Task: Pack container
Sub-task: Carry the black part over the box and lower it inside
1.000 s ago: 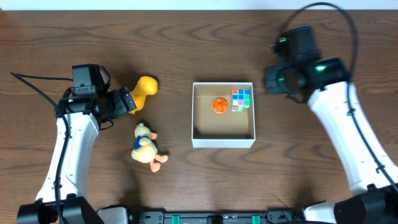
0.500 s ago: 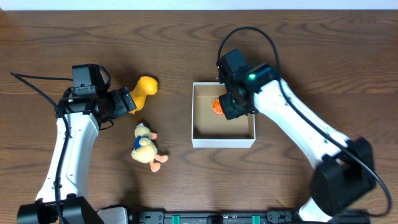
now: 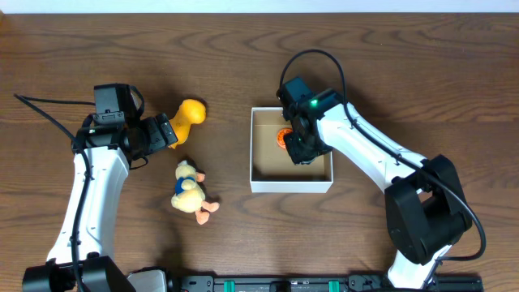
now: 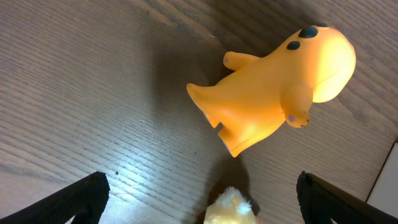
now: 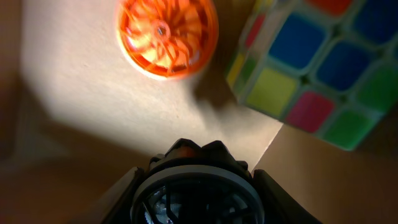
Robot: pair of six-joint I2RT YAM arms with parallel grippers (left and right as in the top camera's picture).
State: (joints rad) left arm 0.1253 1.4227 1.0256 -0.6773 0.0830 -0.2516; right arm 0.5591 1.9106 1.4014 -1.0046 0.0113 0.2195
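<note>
orange disc (image 5: 166,34) inside cardboard container (image 3: 290,186)

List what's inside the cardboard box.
An orange disc and a colour cube lie in the container; the right tool holds a dark round object above them. Overhead, the arm hides the cube.

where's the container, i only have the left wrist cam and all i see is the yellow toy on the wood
Observer: The container sits to the robot's right of the yellow toy, apart from it.
Operator: anything in it yet
Observer: Yes, an orange disc and a colour cube lie side by side on its brown floor.
Operator: where's the right arm
Observer: The right gripper is over the container, closed on a dark round disc.
</note>
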